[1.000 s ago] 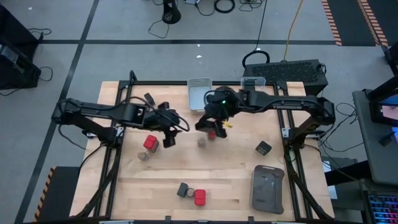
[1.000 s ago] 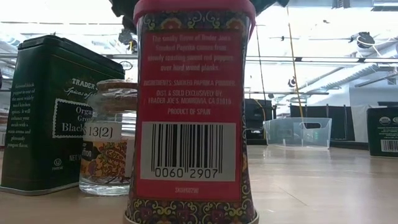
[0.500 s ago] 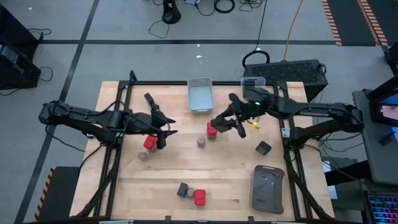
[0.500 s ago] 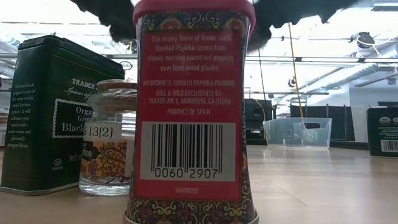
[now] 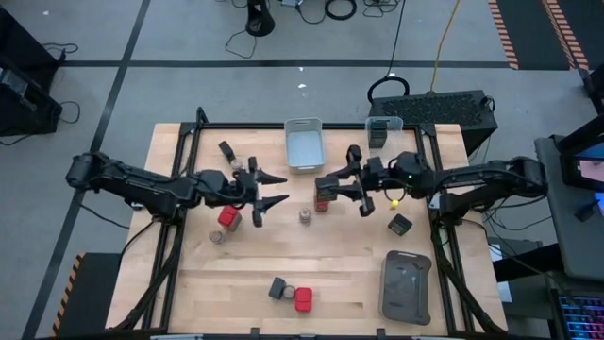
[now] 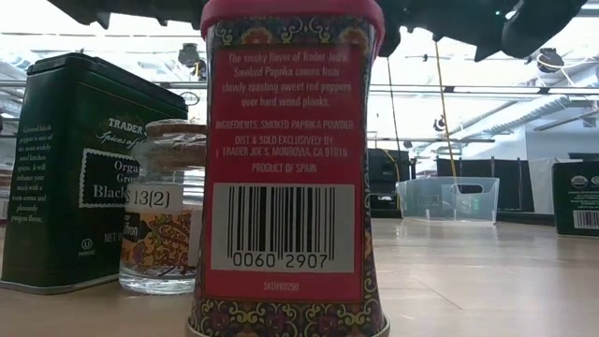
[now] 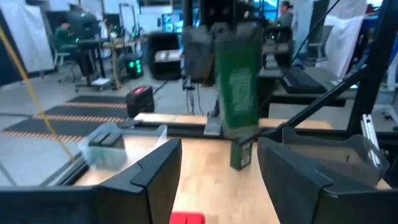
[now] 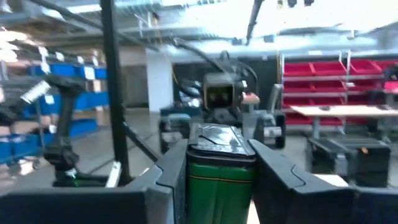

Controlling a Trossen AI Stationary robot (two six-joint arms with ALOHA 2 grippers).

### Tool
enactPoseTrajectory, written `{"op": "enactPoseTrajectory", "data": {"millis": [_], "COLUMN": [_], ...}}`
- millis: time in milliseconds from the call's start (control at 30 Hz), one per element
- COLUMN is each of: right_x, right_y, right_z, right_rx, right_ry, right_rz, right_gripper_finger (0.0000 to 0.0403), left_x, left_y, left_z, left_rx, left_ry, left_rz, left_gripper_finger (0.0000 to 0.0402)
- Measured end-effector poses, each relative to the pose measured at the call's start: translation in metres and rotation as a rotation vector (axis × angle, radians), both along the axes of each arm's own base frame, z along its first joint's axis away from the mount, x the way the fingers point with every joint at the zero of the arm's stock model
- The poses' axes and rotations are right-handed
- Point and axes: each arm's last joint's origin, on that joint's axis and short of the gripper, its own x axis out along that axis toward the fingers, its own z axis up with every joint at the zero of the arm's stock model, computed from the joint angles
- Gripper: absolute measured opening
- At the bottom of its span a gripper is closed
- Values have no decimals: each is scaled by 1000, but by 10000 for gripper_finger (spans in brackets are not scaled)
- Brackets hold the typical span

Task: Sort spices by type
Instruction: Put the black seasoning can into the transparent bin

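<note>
Holding a green-black tin [image 8: 221,180] in right hand [image 5: 332,183] at frame centre, left hand [image 5: 267,187] gaping empty, leaving most spices scattered across worktop [image 5: 340,274], sorting barely started.

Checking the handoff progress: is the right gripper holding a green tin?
Yes, in the right wrist view a green tin sits clamped between the right gripper fingers.

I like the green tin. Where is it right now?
The green tin is in the right gripper, held above the middle of the table, near the grey bin and over a red-capped spice.
</note>
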Motion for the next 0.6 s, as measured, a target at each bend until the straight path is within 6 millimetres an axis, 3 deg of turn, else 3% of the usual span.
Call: {"op": "enactPoseTrajectory", "data": {"millis": [400,600], "right_x": [29,33], "right_y": [6,6], "right_z": [-1,-2], "right_rx": [-48,-78], "right_ry": [14,21], "right_rz": [12,0], "right_gripper_finger": [116,116], "left_x": [21,22], "left_y": [5,4], "left_z": [-5,-4], "left_rx": [-24,-27], "left_ry": [-15,-12], "left_rz": [55,16], "left_gripper_finger": [332,343]}}
